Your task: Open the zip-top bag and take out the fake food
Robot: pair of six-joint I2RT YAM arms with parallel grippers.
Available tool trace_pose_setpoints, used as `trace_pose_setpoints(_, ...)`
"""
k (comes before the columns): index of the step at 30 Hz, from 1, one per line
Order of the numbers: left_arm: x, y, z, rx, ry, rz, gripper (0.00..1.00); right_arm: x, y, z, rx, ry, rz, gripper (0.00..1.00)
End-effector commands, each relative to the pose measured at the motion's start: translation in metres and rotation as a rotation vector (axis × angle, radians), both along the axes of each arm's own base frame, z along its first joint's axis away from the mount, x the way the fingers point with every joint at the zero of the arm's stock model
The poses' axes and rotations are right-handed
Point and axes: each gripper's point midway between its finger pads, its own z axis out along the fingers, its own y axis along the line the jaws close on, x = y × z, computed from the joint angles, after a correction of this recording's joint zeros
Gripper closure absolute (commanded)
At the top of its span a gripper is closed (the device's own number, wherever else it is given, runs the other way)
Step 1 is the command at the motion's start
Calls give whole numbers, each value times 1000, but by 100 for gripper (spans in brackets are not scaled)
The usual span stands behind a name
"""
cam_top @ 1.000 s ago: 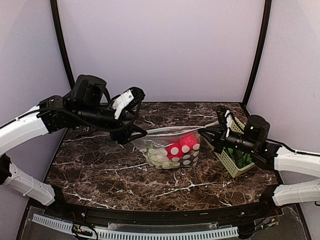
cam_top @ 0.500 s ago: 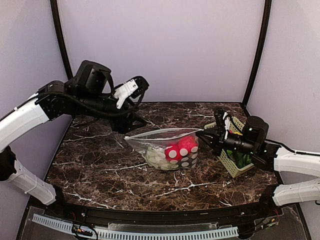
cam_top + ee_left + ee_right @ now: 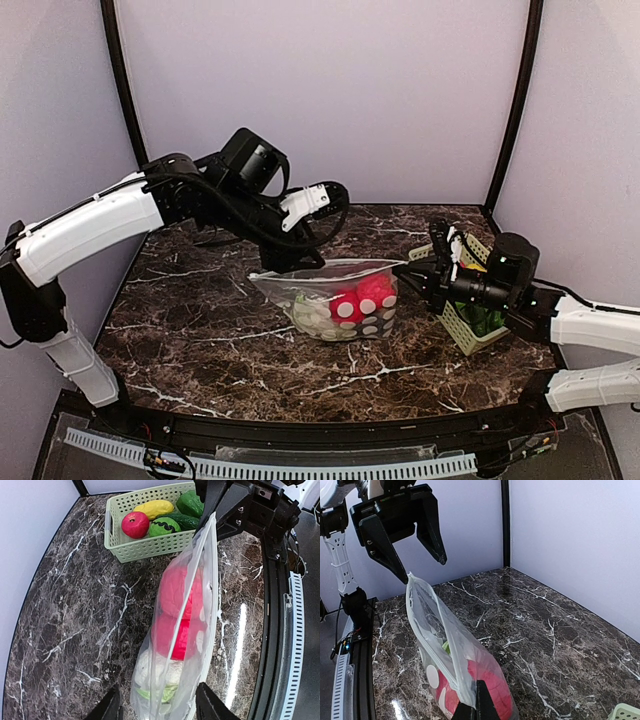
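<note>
Top external shows right gripper pinching the zip-top bag.

Bare marble table lies open in front and left of the zip-top bag; the right gripper and green basket crowd its right end, the left gripper hangs over its left

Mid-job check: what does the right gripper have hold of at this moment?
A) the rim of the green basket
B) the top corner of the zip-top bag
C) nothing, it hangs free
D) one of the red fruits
B: the right gripper is shut on the top corner of the zip-top bag; in the left wrist view the bag's upper edge runs straight up into its closed jaws.
</note>
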Motion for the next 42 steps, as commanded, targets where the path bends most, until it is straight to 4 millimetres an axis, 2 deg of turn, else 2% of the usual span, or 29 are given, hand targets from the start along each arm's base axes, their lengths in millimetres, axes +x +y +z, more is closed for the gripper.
trace_pose_setpoints(1, -3, -6, -3, 31, -2, -54, 55, -8, 2, 4, 15, -23, 25, 100)
trace_pose_setpoints(9, -4, -13, -14, 56, 31, -86, 60, -7, 2, 4, 14, -26, 27, 100)
trace_pose_setpoints(11, -2, -14, -20, 70, 32, -85, 64, -7, 2, 3, 14, -27, 26, 100)
trace_pose_setpoints(14, 3, -13, -25, 93, 21, -66, 80, -6, 2, 1, 12, -20, 23, 100)
trace_pose_setpoints(17, 4, -11, -21, 81, 18, -49, 95, -4, 2, -1, 6, -19, 14, 100)
trace_pose_setpoints(20, 6, -3, -19, 70, 1, -4, 99, 3, 6, -2, -2, -34, 7, 100)
trace_pose_setpoints(21, 5, 0, -9, 39, -10, 13, 99, 6, 10, 0, -2, -39, 12, 100)
trace_pose_setpoints(22, 7, 2, -11, 34, -7, 43, 99, 11, 16, -1, -13, -51, 22, 100)
trace_pose_setpoints(23, 6, 7, -3, 13, -19, 60, 99, 15, 22, 2, -15, -63, 36, 100)
trace_pose_setpoints(26, 0, 20, -1, -16, -4, 112, 99, 29, 44, 9, 12, -76, 78, 100)
trace_pose_setpoints(27, -3, 26, 8, -40, -12, 124, 99, 35, 52, 11, 24, -74, 90, 100)
trace_pose_setpoints(28, -5, 31, 4, -39, 2, 142, 99, 42, 61, 9, 26, -69, 106, 100)
trace_pose_setpoints(32, -11, 53, 16, -83, -5, 216, 99, 60, 91, 27, 93, -75, 166, 100)
trace_pose_setpoints(34, -18, 66, 27, -121, -11, 243, 99, 65, 106, 36, 124, -73, 221, 100)
trace_pose_setpoints(36, -19, 76, 29, -132, -13, 283, 99, 69, 121, 40, 147, -65, 276, 100)
trace_pose_setpoints(40, -22, 84, 15, -131, 22, 322, 99, 77, 146, 25, 157, -16, 347, 100)
trace_pose_setpoints(41, -25, 83, 3, -114, 44, 316, 99, 78, 149, 20, 160, 0, 357, 100)
trace_pose_setpoints(42, -23, 80, -1, -123, 53, 322, 99, 79, 151, 14, 165, 14, 361, 100)
